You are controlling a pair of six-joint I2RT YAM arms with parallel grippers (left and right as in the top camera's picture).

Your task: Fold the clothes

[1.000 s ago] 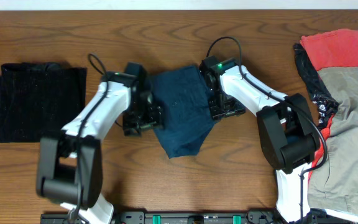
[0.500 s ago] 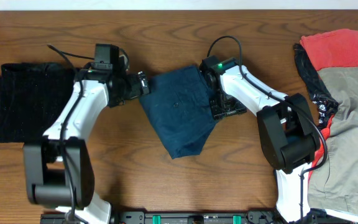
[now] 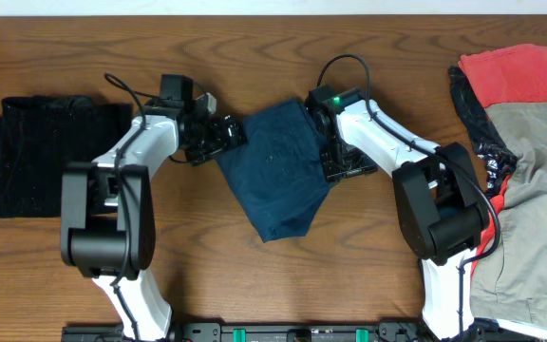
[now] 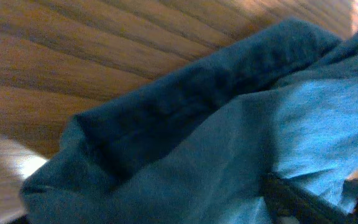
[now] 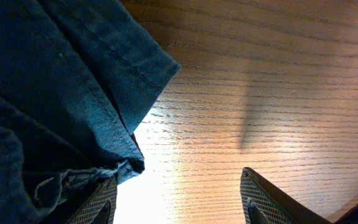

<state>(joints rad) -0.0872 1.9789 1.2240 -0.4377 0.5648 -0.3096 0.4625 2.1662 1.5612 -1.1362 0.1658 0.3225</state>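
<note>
The navy blue garment [image 3: 273, 176] lies crumpled in the middle of the table. My left gripper [image 3: 228, 133] is at its upper left edge. In the left wrist view the navy fabric [image 4: 185, 137] covers the lower right of the frame, and only one dark finger [image 4: 294, 199] shows at the lower right, so the jaw gap is hidden. My right gripper [image 3: 335, 160] sits at the garment's right edge. It stands open [image 5: 179, 205] over bare wood, its left finger [image 5: 98, 202] against the navy hem [image 5: 73, 112].
A black speckled garment [image 3: 50, 157] lies flat at the far left. At the right edge is a pile of a red piece [image 3: 520, 71], a khaki-grey piece [image 3: 539, 190] and a shiny black piece [image 3: 473, 123].
My left gripper left the garment's lower left side, swung toward the back of the table, then came right to its upper left edge. The right arm stayed still.
</note>
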